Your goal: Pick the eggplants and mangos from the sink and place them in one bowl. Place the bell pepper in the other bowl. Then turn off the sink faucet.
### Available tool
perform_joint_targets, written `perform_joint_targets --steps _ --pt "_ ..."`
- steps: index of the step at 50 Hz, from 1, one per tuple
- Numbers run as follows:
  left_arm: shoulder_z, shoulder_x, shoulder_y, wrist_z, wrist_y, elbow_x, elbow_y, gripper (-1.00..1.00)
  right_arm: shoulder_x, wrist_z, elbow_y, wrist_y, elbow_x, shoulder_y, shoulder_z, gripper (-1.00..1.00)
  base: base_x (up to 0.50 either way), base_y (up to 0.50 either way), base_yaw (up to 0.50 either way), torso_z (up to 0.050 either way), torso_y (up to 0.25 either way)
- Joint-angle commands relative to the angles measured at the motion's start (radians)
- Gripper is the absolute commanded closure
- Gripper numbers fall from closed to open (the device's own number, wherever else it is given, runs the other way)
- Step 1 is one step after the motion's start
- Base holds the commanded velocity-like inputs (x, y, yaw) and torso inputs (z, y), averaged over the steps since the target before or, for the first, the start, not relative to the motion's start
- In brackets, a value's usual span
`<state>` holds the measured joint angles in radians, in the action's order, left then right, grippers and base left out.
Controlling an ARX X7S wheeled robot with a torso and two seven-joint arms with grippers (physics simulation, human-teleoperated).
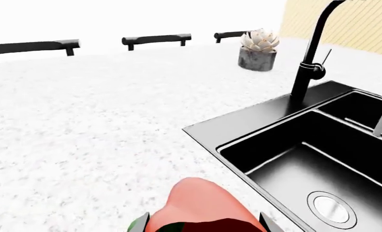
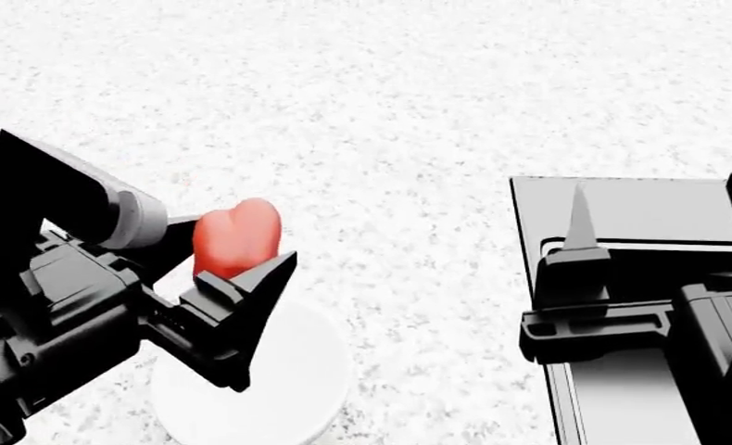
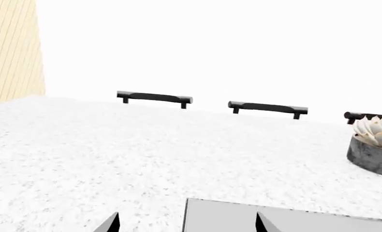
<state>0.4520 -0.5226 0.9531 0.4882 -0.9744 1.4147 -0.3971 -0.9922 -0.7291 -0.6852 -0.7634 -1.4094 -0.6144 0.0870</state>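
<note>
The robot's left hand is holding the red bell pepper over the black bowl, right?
Not quite. The left gripper does hold the bell pepper, but the bowl under it is white, not black. The head view shows it.

Counter [image 2: 403, 102] is showing white speckled grey; sink [image 1: 294, 159] black; bowl [image 2: 304, 380] white; bell pepper red; left hand [image 2: 218, 278] black.

Flat bright render, background blown white, shadows faint, soft sheen on sink [image 1: 294, 159].
</note>
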Motion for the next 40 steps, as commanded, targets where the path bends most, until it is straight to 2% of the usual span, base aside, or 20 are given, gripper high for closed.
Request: perform_joint_targets --steps 1,6,19,39,40 --pt "0.086 0.077 0.035 0.007 -0.039 -0.034 0.077 1.00 0.004 0.004 0.000 0.004 -0.003 0.016 -0.009 -1.00 0.00 0.00 0.00 0.000 0.000" --pt "0.100 0.065 0.013 0.006 -0.033 -0.063 0.082 1.00 0.000 0.012 -0.009 0.007 0.006 0.027 -0.011 -1.00 0.00 0.00 0.00 0.000 0.000" --pt "0.074 0.008 -0.020 0.038 -0.042 -0.011 0.040 1.00 0.002 0.010 -0.004 0.017 0.005 0.041 -0.019 -1.00 0.00 0.00 0.00 0.000 0.001" --pt "0.127 0.030 -0.016 0.035 -0.050 -0.066 0.091 1.00 0.009 0.022 0.005 0.030 0.022 0.064 -0.020 -1.00 0.00 0.00 0.00 0.000 0.000" --pt "0.126 0.030 -0.014 0.035 -0.050 -0.066 0.093 -1.00 0.008 0.021 0.004 0.032 0.021 0.068 -0.023 -1.00 0.00 0.00 0.00 0.000 0.000"
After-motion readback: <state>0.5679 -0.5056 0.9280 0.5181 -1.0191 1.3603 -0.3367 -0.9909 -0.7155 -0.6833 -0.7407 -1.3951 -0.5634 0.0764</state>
